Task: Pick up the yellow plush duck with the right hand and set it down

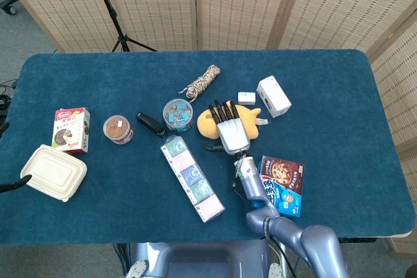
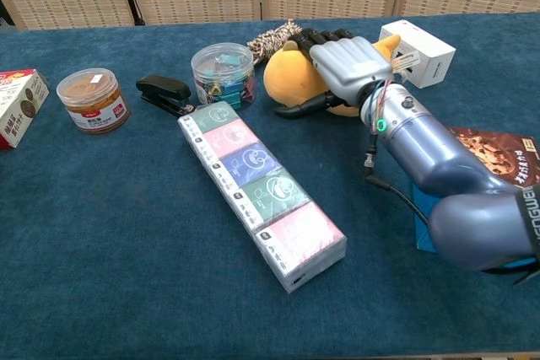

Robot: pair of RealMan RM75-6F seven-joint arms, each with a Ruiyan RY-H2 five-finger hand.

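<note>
Right hand lies over the duck, fingers draped across its top, thumb against its near side. Grip closure: open.

The duck lies mid-table under the right hand, with a tub just left, rope behind, a white box right, and a long pack in front.

Silver right hand with black fingers, glossy grey-blue arm.
</note>
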